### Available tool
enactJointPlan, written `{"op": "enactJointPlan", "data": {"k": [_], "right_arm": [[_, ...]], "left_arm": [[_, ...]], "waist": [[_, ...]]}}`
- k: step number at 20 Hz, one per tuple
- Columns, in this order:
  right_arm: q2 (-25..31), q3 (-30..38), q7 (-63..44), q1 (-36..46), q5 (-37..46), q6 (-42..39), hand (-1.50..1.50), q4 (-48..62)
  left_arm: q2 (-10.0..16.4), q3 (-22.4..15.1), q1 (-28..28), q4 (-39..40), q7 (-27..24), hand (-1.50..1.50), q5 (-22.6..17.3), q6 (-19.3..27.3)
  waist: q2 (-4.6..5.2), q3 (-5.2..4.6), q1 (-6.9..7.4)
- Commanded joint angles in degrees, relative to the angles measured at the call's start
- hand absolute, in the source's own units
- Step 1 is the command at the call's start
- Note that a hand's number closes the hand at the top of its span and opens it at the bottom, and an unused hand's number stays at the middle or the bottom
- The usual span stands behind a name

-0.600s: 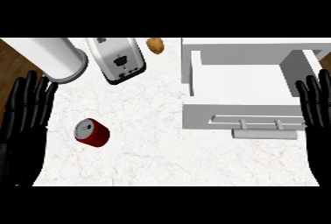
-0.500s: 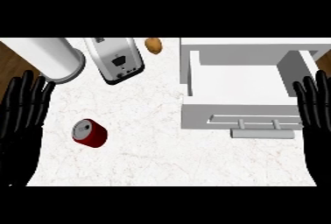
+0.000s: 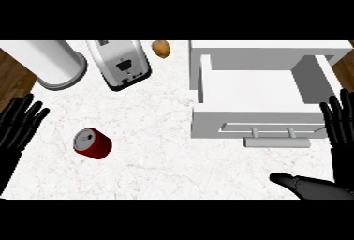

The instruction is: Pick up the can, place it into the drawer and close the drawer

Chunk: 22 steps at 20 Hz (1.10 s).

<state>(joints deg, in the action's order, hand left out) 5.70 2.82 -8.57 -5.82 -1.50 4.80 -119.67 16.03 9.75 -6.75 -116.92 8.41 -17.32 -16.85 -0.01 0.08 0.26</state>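
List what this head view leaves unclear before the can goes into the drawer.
Small brown item at the back of the counter, head view: too small to identify.
Right hand, head view: partly cut off by the right edge.
Can: markings too small to read.

Kitchen: white marble worktop (image 3: 173,154), toaster (image 3: 119,64) at far edge, open drawer (image 3: 257,91), wood floor (image 3: 17,70).

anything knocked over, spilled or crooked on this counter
Nothing spilled or damaged. The red can looks upright on the counter. The toaster sits turned at an angle to the counter's edge, the only thing askew. The drawer stands open, as the task needs. The left hand and right hand rest open.
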Motion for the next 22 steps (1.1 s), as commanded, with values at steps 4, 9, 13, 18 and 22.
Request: {"op": "enactJointPlan", "data": {"k": [4,9,13,18,22], "right_arm": [[1.10,5.62,-1.32,-6.64,-3.80,-1.79,-1.50,-3.20],[-1.49,4.86,2.00,-10.64,-3.91,-3.99,-1.50,-3.61],[3.84,14.92,4.80,-12.17,-12.75,-11.39,-1.50,-0.37],[3.29,15.90,4.83,-13.68,-13.60,-13.38,-1.50,-1.60],[0.96,14.65,6.80,-18.29,-12.06,-15.51,-1.50,-3.51]], "left_arm": [[3.69,7.40,-7.95,-6.99,6.89,-1.50,-10.06,-5.20],[6.45,13.76,-7.26,-5.07,9.69,-1.50,-16.60,-8.93],[8.01,17.02,-7.51,-6.34,13.07,-1.50,-20.81,-9.50],[7.64,19.62,-6.48,-7.68,19.07,-1.50,-28.01,-4.50],[8.47,19.22,-3.54,-2.78,22.12,-1.50,-31.50,-3.18]], "waist": [[-0.14,-0.07,-0.10],[-0.09,-0.07,-0.20],[-0.10,-0.05,-0.26],[-0.11,-0.04,-0.32],[-0.10,-0.05,-0.64]]}}
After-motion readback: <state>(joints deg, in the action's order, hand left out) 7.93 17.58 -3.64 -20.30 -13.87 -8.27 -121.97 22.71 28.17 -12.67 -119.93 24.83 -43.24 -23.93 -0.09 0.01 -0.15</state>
